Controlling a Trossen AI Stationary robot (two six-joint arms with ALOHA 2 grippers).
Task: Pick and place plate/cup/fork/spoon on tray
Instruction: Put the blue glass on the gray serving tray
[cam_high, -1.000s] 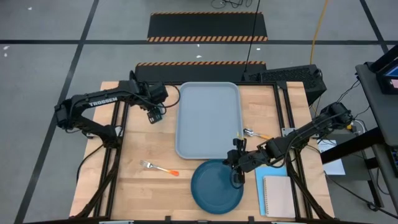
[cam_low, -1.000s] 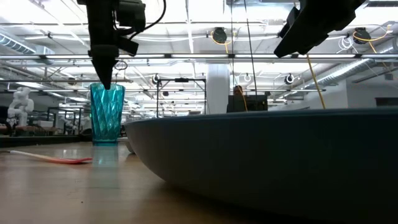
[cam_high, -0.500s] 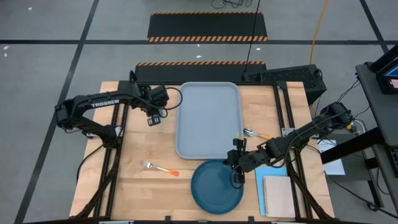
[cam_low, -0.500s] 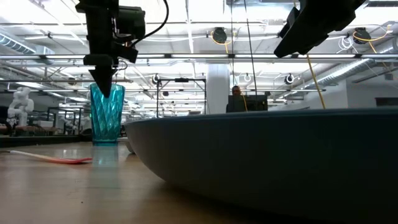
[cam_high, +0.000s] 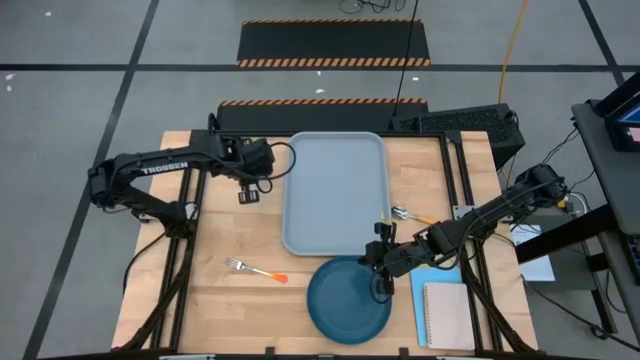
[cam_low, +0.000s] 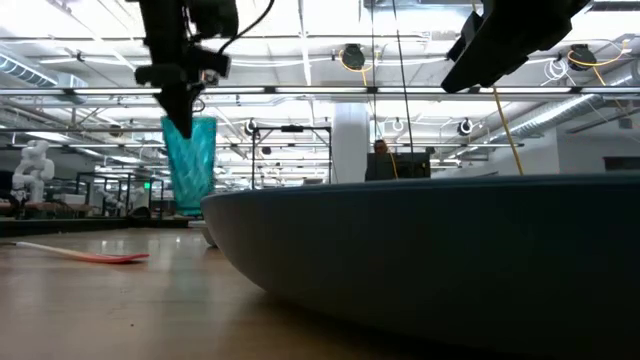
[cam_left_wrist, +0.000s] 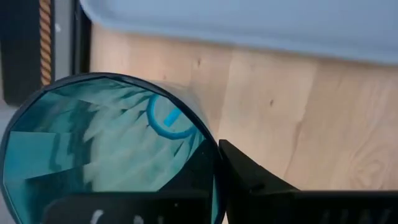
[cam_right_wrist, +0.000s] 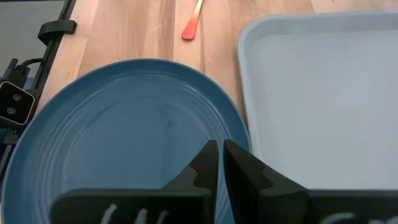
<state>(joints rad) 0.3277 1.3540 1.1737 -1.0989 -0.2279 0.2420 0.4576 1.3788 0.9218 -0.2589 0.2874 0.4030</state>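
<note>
Dark blue and nearest of all, the plate (cam_high: 348, 299) sits on the wooden table (cam_high: 215, 300) at the near edge, its far rim close to the near end of the tray (cam_high: 335, 190). The right gripper (cam_high: 381, 289) hangs over the plate's right rim with its fingers (cam_right_wrist: 208, 163) pressed together; they do not pinch the rim but hover well above it. Just right of the plate lie a light blue paper sheet (cam_high: 433, 277) and a beige notebook (cam_high: 447, 316). Left of the plate, the fork (cam_high: 255, 269) lies flat, its orange handle pointing right. Farther back, the spoon (cam_high: 409, 214) rests just right of the tray's near right corner. The grey-blue tray runs from mid-table to the far edge, bare inside. At its left, the left gripper (cam_high: 249, 193) pinches the rim of the teal cup (cam_low: 192, 164), one finger inside and one outside; the cup is lifted clear of the table and tilted, beside the tray and not over it.
</note>
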